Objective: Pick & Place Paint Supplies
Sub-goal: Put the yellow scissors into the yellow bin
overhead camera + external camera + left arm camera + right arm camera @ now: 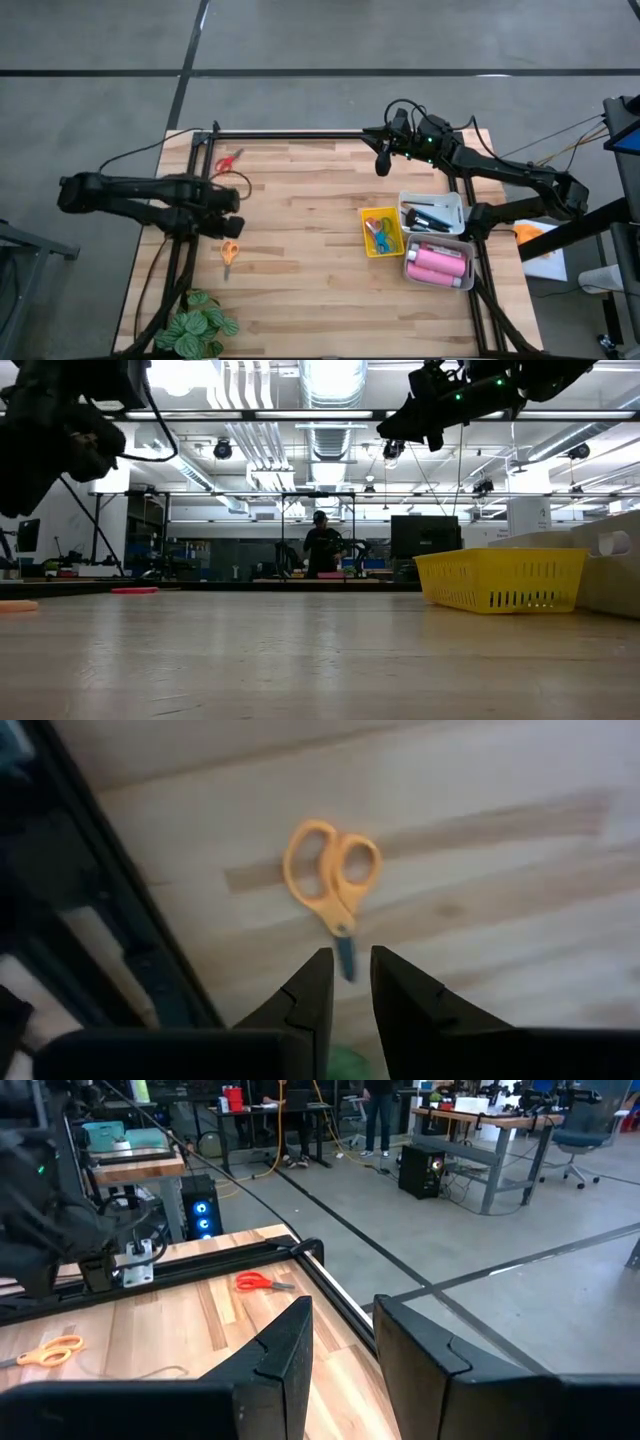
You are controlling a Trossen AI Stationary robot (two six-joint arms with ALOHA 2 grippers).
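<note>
Overhead, the leafy plant (200,327) sits at the lower left of the frame, on the wooden surface (310,290). Above it the left gripper (232,213) hovers between the red scissors (227,162) and the orange scissors (229,253), touching neither; its fingers (310,1000) stand slightly apart, holding nothing. Right of centre, the yellow tray (383,231) holds more scissors, one white tray (432,213) holds dark brushes, and another white tray (438,263) holds the pink bottles (437,264). At upper right the right gripper (383,160) hangs empty near the far edge, fingers narrowly apart. No writing is legible.
</note>
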